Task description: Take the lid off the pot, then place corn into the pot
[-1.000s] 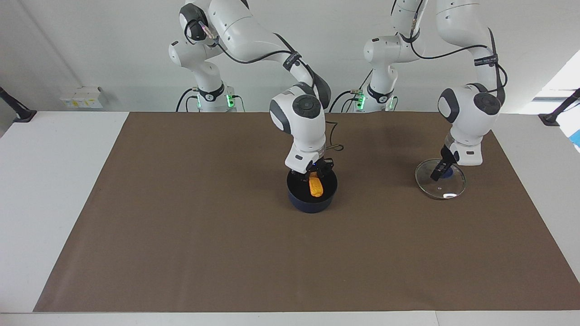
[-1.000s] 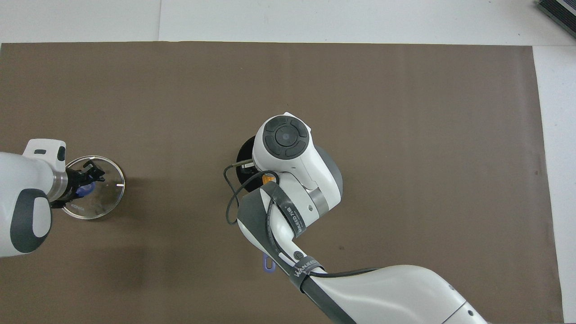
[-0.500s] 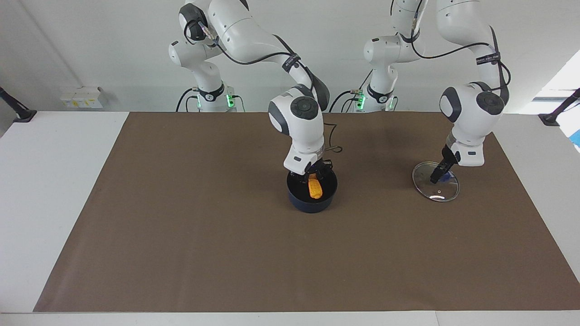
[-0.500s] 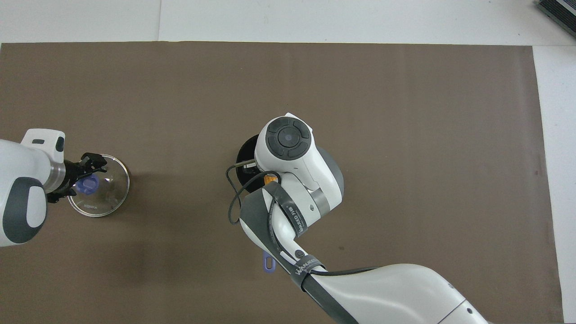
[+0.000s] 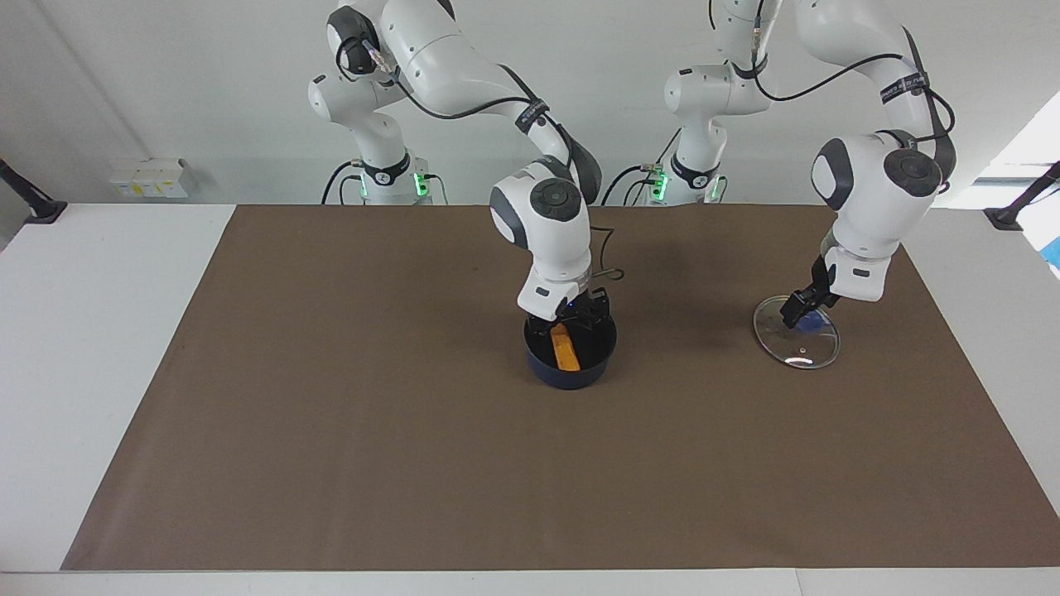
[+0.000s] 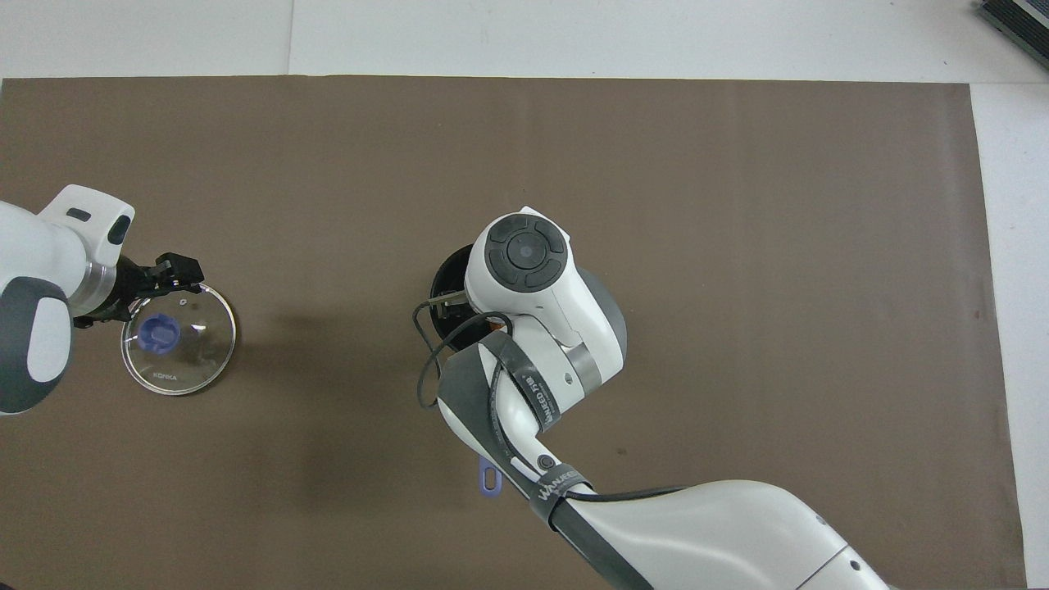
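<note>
The dark blue pot (image 5: 571, 377) stands mid-mat with the yellow-orange corn (image 5: 565, 348) lying inside it. My right gripper (image 5: 571, 316) is open just above the pot's rim and the corn, no longer holding it. In the overhead view the right wrist hides the corn and most of the pot (image 6: 445, 283); only the handle's blue end (image 6: 489, 479) shows. The glass lid (image 5: 795, 348) lies flat on the mat toward the left arm's end, blue knob (image 5: 821, 323) up. My left gripper (image 5: 797, 313) is open, raised just above the lid's edge (image 6: 179, 360), clear of the knob (image 6: 160, 332).
A brown mat (image 5: 331, 414) covers most of the white table (image 5: 83, 331). A black cable (image 6: 422, 369) loops off the right wrist near the pot. Small white boxes (image 5: 149, 178) sit by the wall at the right arm's end.
The right gripper let go of the corn, which now lies in the pot. The left gripper set the lid flat, released the knob and lifted off it.
</note>
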`<state>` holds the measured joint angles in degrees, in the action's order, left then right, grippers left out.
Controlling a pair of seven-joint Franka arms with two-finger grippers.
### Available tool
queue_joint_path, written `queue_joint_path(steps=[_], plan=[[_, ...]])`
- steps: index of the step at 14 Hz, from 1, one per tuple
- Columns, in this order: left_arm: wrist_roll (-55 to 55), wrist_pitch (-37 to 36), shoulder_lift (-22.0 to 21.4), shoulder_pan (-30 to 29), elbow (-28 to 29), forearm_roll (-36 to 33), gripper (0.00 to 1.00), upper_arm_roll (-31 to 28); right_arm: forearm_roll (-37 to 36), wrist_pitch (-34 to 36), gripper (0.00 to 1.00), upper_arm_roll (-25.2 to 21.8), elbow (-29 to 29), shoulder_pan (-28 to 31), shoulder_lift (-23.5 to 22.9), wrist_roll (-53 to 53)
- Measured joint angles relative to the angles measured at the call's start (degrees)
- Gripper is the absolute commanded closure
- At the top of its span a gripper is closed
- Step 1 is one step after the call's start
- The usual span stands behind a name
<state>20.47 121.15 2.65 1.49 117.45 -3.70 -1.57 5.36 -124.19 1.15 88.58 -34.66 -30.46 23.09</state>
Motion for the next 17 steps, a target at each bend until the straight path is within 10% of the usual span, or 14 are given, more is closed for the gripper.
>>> queue_joint_path(steps=[7, 17], plan=[[-14.34, -13.35, -2.68, 0.57, -8.56, 2.04, 0.00, 0.83, -0.06, 6.33, 0.00, -1.73, -0.53, 2.57, 6.68, 0.00], [-23.08, -32.18, -2.78, 0.58, -25.13, 3.07, 0.00, 1.29, -0.15, 26.76, 0.00, -2.10, -0.61, 23.93, 22.09, -7.36]])
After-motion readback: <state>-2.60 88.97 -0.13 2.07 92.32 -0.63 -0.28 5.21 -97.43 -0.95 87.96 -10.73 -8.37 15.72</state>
